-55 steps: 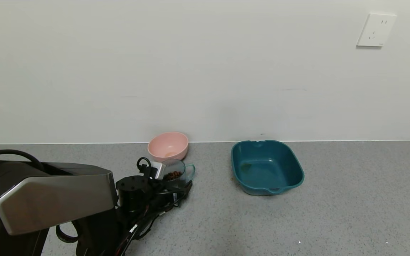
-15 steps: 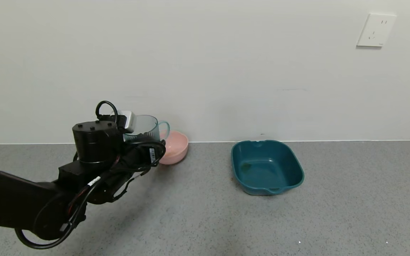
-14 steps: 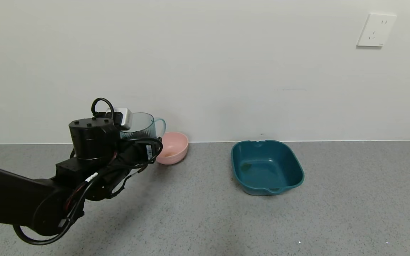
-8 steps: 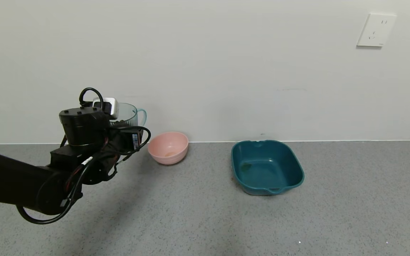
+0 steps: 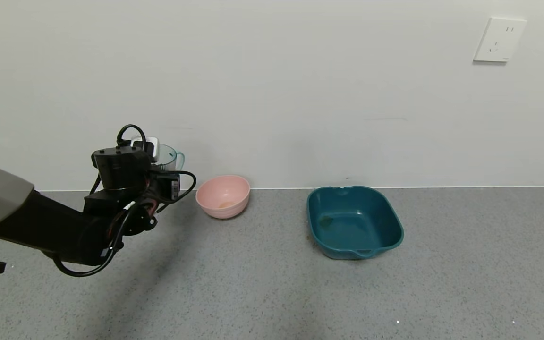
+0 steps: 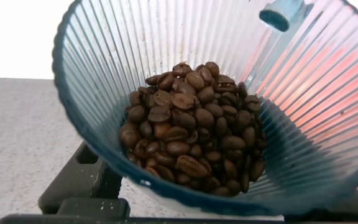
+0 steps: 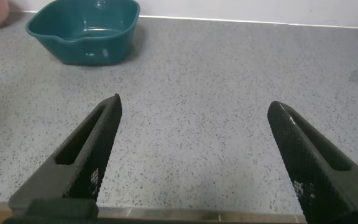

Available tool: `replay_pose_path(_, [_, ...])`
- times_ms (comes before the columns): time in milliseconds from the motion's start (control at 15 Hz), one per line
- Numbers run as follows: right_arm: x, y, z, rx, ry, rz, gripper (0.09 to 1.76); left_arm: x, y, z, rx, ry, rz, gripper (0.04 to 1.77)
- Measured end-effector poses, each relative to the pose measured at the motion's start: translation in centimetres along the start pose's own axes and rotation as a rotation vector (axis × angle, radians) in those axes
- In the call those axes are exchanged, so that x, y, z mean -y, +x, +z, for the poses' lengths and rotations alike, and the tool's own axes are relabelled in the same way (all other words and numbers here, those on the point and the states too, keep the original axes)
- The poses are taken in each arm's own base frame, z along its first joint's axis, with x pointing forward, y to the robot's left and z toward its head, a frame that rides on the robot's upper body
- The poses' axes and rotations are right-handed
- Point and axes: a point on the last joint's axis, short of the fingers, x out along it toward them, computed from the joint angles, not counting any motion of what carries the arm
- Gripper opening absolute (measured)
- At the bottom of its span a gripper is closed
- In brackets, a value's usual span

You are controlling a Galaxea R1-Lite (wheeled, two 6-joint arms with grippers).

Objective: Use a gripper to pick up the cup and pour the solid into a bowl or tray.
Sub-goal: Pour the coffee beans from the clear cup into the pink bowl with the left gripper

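Note:
My left gripper [image 5: 161,165] is shut on the cup [image 5: 169,157], a ribbed translucent blue-grey mug. It holds the cup upright in the air, to the left of the pink bowl [image 5: 223,196] and higher than its rim. In the left wrist view the cup [image 6: 303,143] fills the picture, with a heap of dark brown beans [image 6: 191,130] at its bottom and black fingers [image 6: 73,190] below it. The bowl stands by the wall and holds no beans. My right gripper [image 7: 195,102] is open and empty, well above the grey surface.
A larger teal basin [image 5: 353,222] stands to the right of the pink bowl; it also shows in the right wrist view [image 7: 84,30]. A white wall runs close behind both. A wall socket [image 5: 498,40] sits high at the right.
My left arm has lifted the cup from the surface beside the bowl and carried it up and to the left, away from the bowl. The bowl and basin have not moved.

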Motion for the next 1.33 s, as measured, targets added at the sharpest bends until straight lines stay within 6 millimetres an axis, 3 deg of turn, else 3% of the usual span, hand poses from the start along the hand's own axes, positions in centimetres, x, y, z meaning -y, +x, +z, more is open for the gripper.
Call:
replay_pose_path(467, [0.0,0.0,0.0,0.000,0.000,0.000,1.71,0.7,2.1,-1.0,-0.021,0.141,0.035,1.33])
replay_pose_path(1333, [0.0,0.0,0.0,-0.001,0.000,0.000,1.71,1.7,4.7,-2.2,-0.036,0.221,0.048,1.33])
